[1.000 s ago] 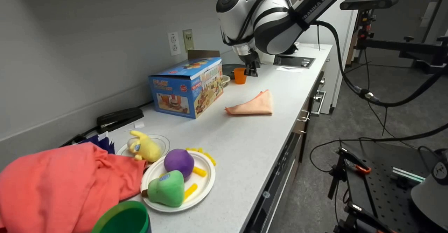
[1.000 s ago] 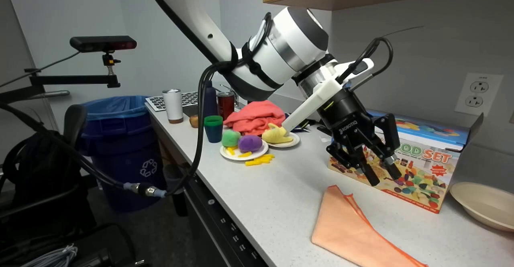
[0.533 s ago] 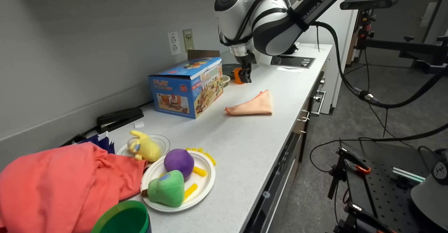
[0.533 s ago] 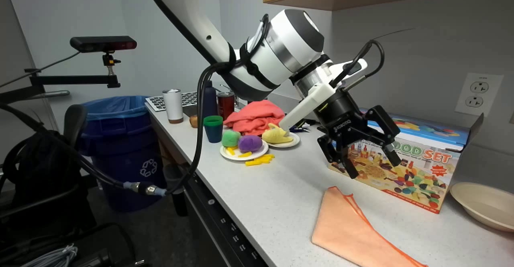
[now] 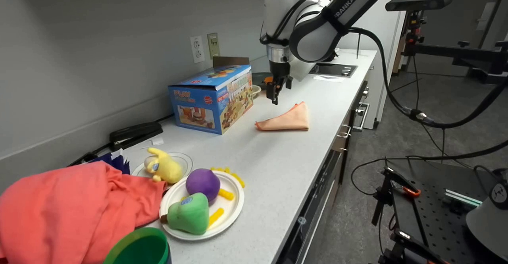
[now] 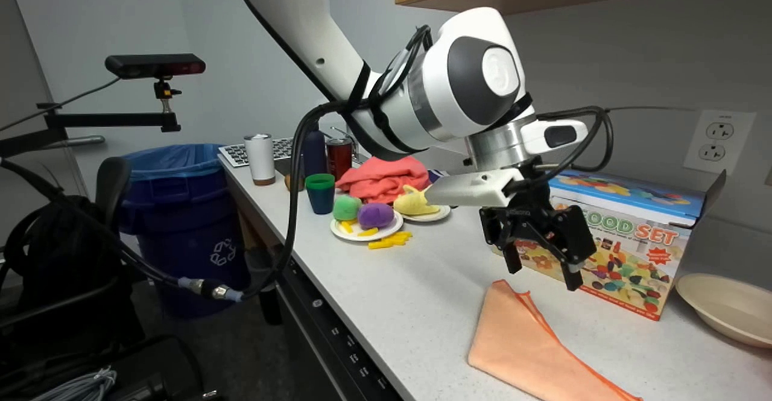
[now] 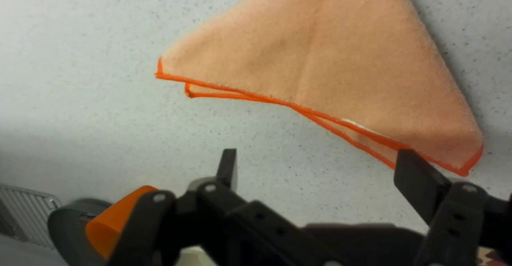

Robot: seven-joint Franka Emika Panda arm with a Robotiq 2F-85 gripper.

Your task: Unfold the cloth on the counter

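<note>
The cloth [image 7: 340, 58] is peach with orange edging. It lies folded into a rough triangle on the white counter [image 5: 254, 157], with two edge layers slightly apart along one side in the wrist view. Above the counter, between the cloth [image 6: 525, 347] and the box, hangs my gripper [image 6: 543, 271]. Its jaws stand wide apart with nothing between them. In the wrist view the right finger [image 7: 420, 182] overlaps the orange edge near a corner, while the left finger [image 7: 228, 168] has bare counter behind it. The cloth appears untouched.
A blue food-set box [image 5: 216, 97] stands by the wall near my gripper. Beyond it are an orange cup [image 7: 116, 222] and a beige bowl [image 6: 730, 307]. Plates with toy food [image 5: 202, 206] and a coral fabric heap [image 5: 75, 212] occupy the counter's opposite end.
My gripper has opened wider, and the wrist has turned and tilted more upright. The fingers have come lower and nearer to the cloth. The cloth has stayed in place.
</note>
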